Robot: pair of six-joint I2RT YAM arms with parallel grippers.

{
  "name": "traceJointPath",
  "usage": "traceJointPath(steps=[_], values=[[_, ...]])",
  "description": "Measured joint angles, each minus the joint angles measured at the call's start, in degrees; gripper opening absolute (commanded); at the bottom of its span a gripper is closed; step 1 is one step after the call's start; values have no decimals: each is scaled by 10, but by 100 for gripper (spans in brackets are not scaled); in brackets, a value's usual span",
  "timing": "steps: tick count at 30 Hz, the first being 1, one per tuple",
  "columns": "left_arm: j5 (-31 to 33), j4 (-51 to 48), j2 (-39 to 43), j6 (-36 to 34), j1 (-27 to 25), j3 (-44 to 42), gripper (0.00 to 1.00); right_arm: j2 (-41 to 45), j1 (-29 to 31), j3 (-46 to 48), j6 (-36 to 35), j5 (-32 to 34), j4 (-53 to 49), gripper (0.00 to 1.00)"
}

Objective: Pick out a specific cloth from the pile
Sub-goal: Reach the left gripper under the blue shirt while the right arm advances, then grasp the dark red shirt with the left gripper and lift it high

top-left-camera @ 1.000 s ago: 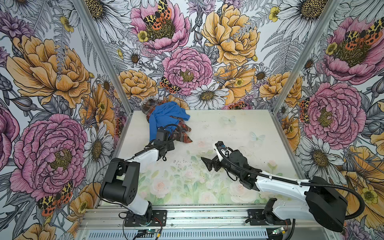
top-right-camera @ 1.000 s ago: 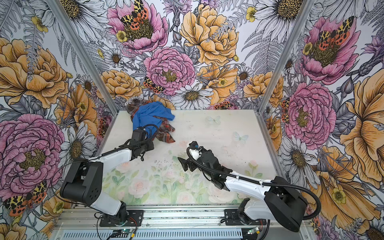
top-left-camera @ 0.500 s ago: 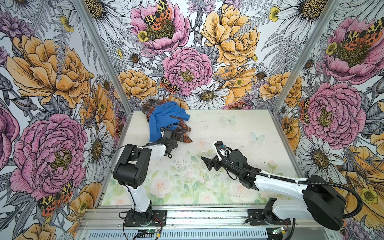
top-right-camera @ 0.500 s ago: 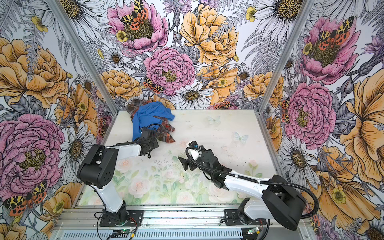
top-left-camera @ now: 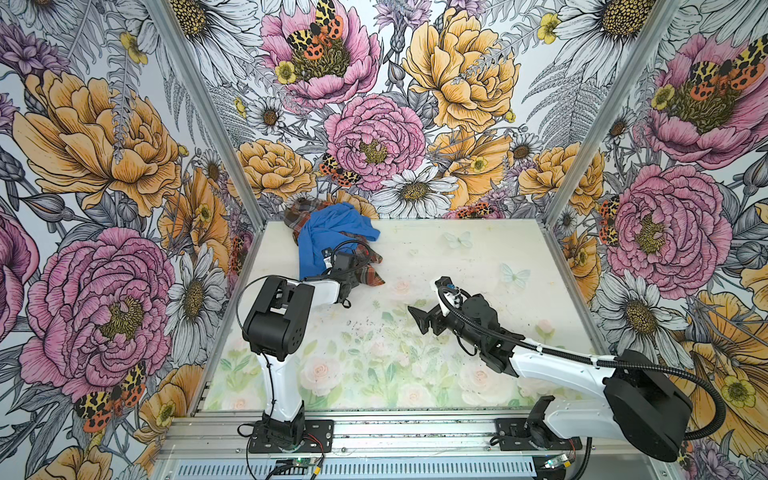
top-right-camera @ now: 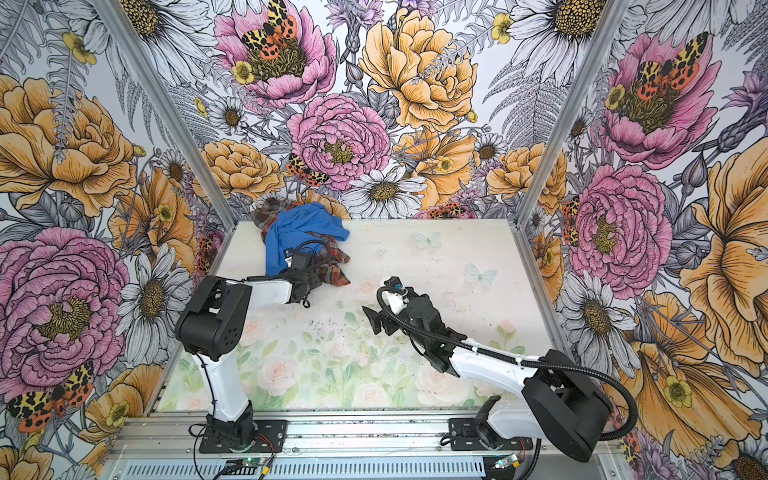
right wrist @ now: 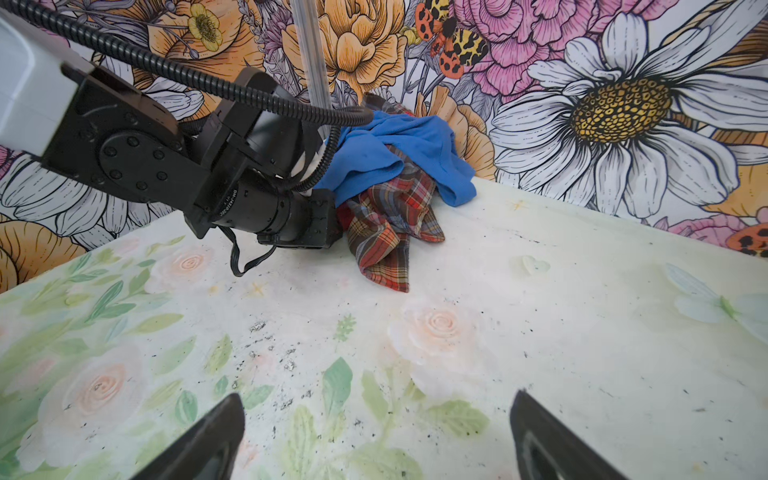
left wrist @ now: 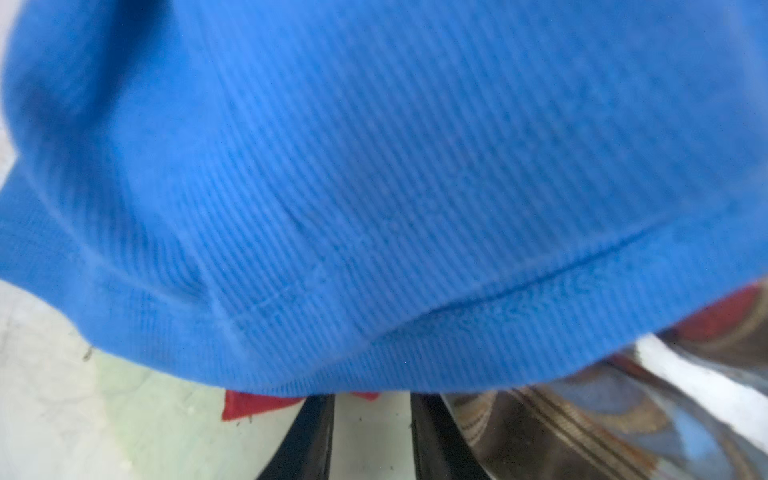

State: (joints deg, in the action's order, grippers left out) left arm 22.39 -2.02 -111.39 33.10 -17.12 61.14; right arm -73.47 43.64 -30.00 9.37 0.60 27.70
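Counter (top-left-camera: 478,257), pale flower print, lies under both tools. Pile (top-left-camera: 357,266) is heaped in the far corner, straight ahead of the left tool (left wrist: 372,399) and well apart from the right tool (top-left-camera: 422,320).

Blue cloth (top-right-camera: 299,232) lies on top, its hem draped over the left tool's tips. Plaid cloth (right wrist: 390,232) lies beneath, spilling out beside the left tool on the side toward the right tool.

Right tool: jaws spread wide, nothing between them, bare counter below.

Left tool: low at the pile's near edge. Its fingers (left wrist: 316,436) stand a narrow gap apart, with counter showing between them and the tips hidden under the blue hem. Cannot tell whether anything is gripped.

Red cloth (left wrist: 249,405): only slivers show, under the blue hem right at the left tool's tips.
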Motion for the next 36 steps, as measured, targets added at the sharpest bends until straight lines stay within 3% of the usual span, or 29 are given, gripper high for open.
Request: traceJointPath(steps=[8, 18, 22, 28, 36], values=[[28, -22, -35, 0, 0, 45, 32, 4, -2, 0, 0, 0, 0, 99], [38, -38, -37, 0, 1, 54, 0, 14, -8, 0, -2, 0, 0, 99], [38, -39, -15, -5, 3, 38, 0, 24, -10, 7, -7, 3, 2, 99], [28, -64, 90, -40, 23, 34, 0, 33, -15, 14, -13, 11, 3, 99], [-56, -124, 178, -56, 119, 167, 0, 34, -21, 17, -15, 13, 4, 99]])
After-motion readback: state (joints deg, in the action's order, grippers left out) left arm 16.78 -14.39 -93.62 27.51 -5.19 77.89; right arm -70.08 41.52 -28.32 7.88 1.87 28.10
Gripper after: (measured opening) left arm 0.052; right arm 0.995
